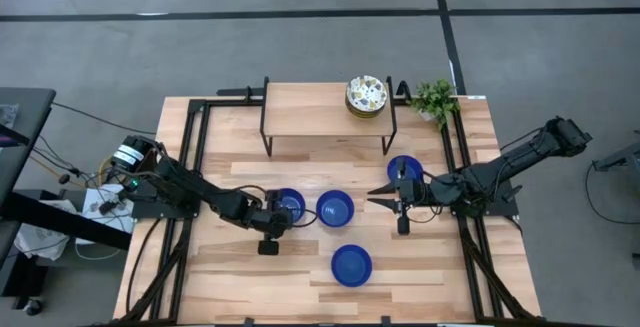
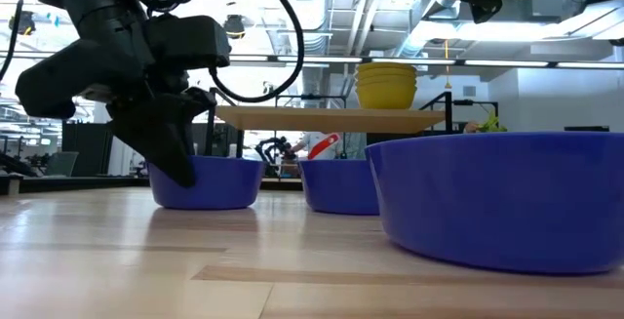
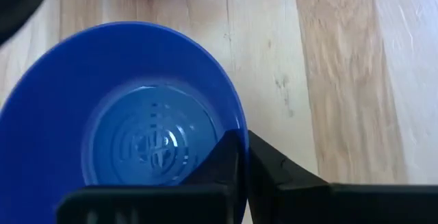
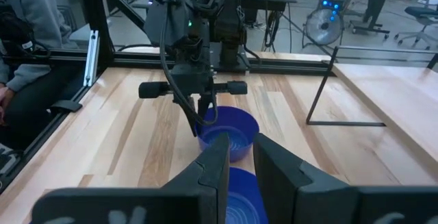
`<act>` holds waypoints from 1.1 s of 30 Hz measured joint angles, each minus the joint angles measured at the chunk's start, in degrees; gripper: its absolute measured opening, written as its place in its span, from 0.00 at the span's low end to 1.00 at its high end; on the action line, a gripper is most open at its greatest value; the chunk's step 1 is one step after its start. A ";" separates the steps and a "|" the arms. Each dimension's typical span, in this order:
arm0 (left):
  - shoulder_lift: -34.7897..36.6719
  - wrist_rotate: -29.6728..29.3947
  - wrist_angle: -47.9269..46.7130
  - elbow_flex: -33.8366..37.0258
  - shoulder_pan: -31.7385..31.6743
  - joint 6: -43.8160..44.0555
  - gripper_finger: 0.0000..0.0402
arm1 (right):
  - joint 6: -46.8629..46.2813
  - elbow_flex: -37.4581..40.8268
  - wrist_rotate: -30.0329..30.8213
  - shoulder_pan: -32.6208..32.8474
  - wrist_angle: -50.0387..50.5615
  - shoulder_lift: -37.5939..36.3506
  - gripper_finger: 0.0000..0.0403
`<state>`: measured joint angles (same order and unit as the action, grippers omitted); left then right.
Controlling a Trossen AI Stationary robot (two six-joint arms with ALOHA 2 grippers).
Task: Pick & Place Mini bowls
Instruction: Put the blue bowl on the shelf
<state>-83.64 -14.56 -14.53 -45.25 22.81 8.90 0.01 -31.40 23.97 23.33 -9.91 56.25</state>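
The left gripper has its two fingers pinched onto the rim of a cobalt blue mini bowl, one finger inside the wall and one outside, as the left wrist view shows with the rim running between the closed black fingers. To do this pick well, the grip should bite deep enough on the glossy wall that the bowl does not swing or slip, and the lift should go straight up before any travel, since a second blue bowl sits just beside it at its 3 o'clock. Taking the table centre as the dial, the held bowl lies near the middle, a third blue bowl sits toward 5 o'clock, and a fourth lies at 2 o'clock under the right arm. The right gripper hovers at about 3 o'clock, its fingers nearly together with a narrow gap, holding nothing. The likely goal is the wooden shelf at 12 o'clock, where the stacked floral bowls already rest, with a small green plant close by; clearing the shelf's edge calls for height.
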 joint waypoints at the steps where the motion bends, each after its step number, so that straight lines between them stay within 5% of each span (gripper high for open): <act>1: 0.10 -0.23 -0.04 0.00 0.00 -0.57 0.02 | 0.00 0.00 0.00 0.00 0.02 0.00 0.14; 18: 0.73 -3.17 -0.37 -1.21 0.13 -1.94 0.02 | 0.44 0.00 0.00 0.00 0.00 0.00 0.14; 27: 0.77 -14.06 -0.11 -6.95 1.31 -14.18 0.03 | 0.48 0.00 0.02 -0.22 -0.03 0.00 0.14; 33: 4.45 -15.23 -1.02 -10.87 0.18 -20.48 0.03 | 0.46 0.00 0.02 -0.22 -0.06 0.00 0.14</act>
<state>-79.19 -29.79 -15.55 -56.12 22.98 -11.58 0.47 -31.40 23.99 23.11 -9.97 56.25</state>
